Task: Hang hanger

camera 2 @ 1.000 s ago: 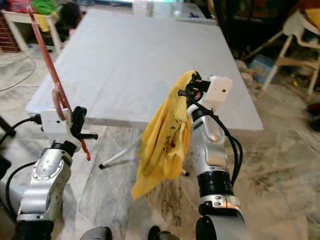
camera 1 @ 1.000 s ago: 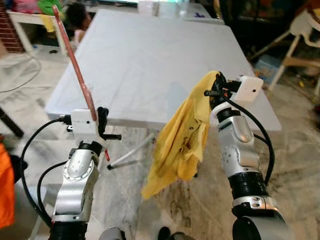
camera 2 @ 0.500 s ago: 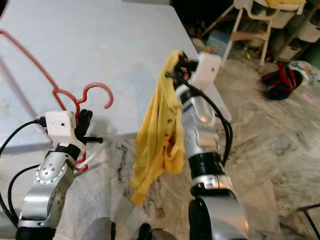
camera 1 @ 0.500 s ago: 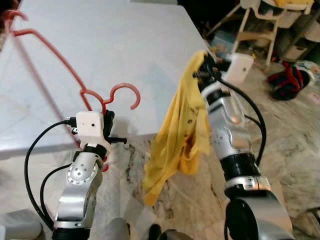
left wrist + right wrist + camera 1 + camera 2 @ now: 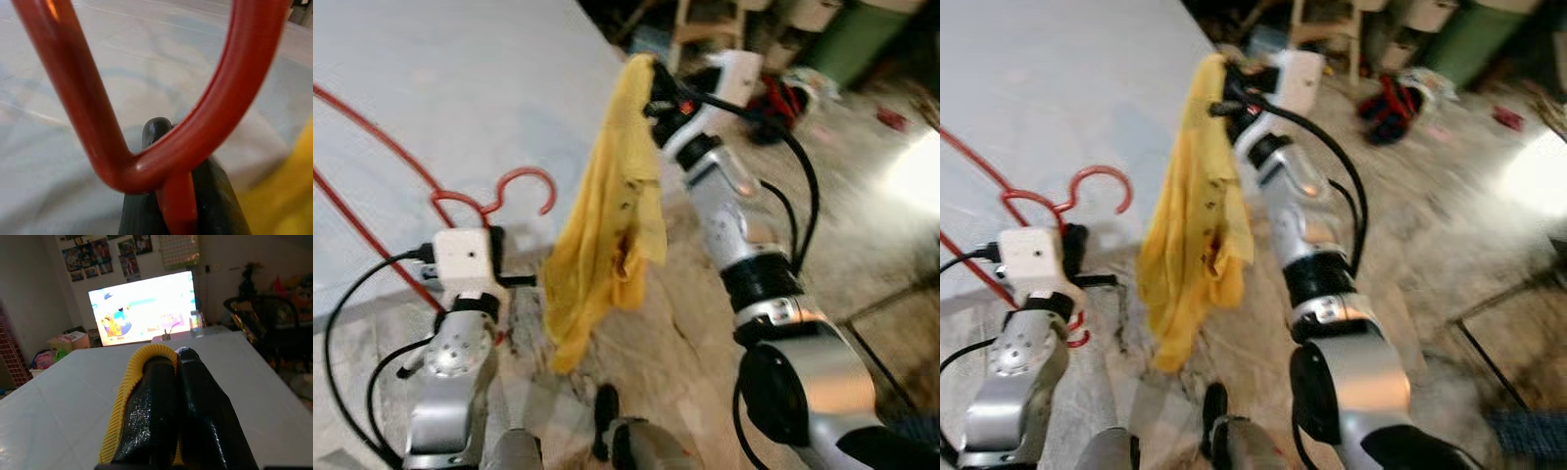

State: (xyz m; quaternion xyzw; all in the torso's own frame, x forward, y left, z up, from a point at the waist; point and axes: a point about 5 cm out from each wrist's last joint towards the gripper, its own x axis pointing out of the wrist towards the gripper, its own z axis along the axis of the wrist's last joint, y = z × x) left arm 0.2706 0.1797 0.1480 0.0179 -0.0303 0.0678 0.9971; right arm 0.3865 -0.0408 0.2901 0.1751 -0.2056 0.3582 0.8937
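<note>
Left gripper [image 5: 168,196] pinches the red hanger [image 5: 484,201] below its hook, over the white table [image 5: 460,78]; rigid, light, sound hold. Right gripper [image 5: 173,382] clamps limp yellow cloth [image 5: 607,215], likely to swing

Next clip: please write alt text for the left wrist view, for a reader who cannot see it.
The left gripper's two black fingers are closed on a glossy red plastic hanger, whose curved loop arches across the frame. Behind it lies a pale white tabletop, with a blurred edge of yellow cloth at one side.
</note>
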